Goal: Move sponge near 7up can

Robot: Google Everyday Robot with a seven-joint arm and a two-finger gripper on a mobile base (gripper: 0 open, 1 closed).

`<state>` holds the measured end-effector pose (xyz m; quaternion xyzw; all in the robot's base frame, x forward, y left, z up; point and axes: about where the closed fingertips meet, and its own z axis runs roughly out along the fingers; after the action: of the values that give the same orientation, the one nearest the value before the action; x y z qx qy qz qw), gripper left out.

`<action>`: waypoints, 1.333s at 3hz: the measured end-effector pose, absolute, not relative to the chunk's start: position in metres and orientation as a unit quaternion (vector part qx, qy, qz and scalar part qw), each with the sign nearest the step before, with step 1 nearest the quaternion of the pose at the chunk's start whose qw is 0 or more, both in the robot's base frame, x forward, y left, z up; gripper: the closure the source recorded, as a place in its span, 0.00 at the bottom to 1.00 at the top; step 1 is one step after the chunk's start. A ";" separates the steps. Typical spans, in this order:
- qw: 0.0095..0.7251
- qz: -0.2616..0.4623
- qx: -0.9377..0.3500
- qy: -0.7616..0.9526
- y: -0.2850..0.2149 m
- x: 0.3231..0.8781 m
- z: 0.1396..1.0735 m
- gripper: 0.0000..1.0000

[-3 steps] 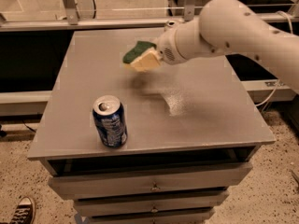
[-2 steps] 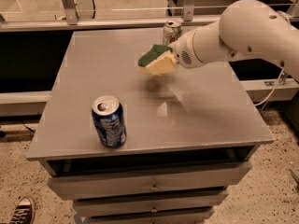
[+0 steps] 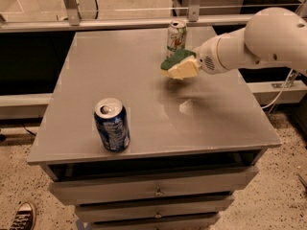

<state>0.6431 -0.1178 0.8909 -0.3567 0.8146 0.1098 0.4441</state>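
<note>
The 7up can (image 3: 176,37) stands upright at the far middle of the grey table (image 3: 144,123), white with green and red markings. My gripper (image 3: 188,67) comes in from the right on a white arm and is shut on the sponge (image 3: 177,63), green top over pale yellow foam. The sponge hangs above the table, just in front of and slightly below the 7up can in the view. The fingers are mostly hidden behind the sponge.
A dark blue soda can (image 3: 112,124) stands upright near the table's front left edge. Drawers sit under the tabletop (image 3: 153,191). A metal rail (image 3: 120,23) runs behind the table. A shoe (image 3: 20,217) shows at the bottom left on the floor.
My gripper has carried the sponge to the right, toward the 7up can, which has come into view behind it. The blue can has not moved.
</note>
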 end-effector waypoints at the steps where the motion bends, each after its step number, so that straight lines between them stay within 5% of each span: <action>1: 0.446 0.109 -0.350 0.817 -0.123 0.660 0.880 1.00; 2: 0.452 0.102 -0.342 0.818 -0.130 0.678 0.872 1.00; 3: 0.459 0.090 -0.332 0.819 -0.139 0.693 0.868 0.90; 4: 0.469 0.077 -0.323 0.818 -0.147 0.706 0.867 0.59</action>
<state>0.7059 -0.1473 0.8671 -0.3233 0.8183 0.0770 0.4689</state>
